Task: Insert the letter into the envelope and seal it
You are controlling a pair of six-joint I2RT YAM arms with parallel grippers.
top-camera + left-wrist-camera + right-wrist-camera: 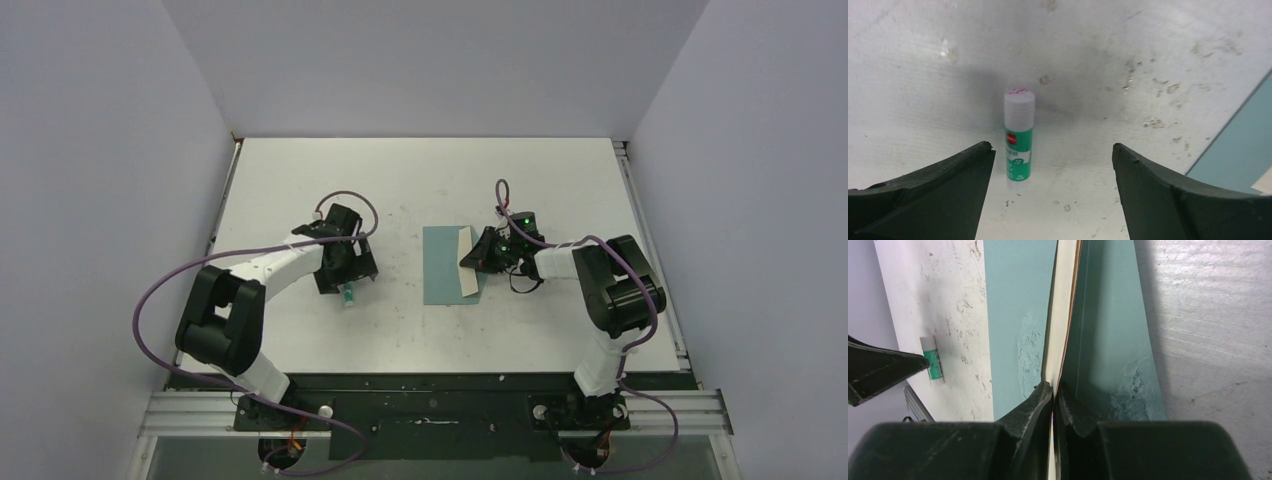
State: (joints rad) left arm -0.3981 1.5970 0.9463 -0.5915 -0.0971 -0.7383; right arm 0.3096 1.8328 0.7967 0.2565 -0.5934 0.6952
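From above: flat on the table (300,180), right of centre, the envelope (442,268); along its right side a pale strip of the letter (467,262), met there by the right gripper (480,256). Well to the left, the left gripper (345,280) low over a glue stick (347,295).

From the left wrist: jaws spread wide, holding nothing. Glue stick lying on the table between the fingertips, nearer the left one, touching neither.

From the right wrist: fingers (1033,400) pinched tight on the letter's near edge, sheet raised on edge, teal paper on both sides. Cannot tell whether any of it sits inside the pocket.
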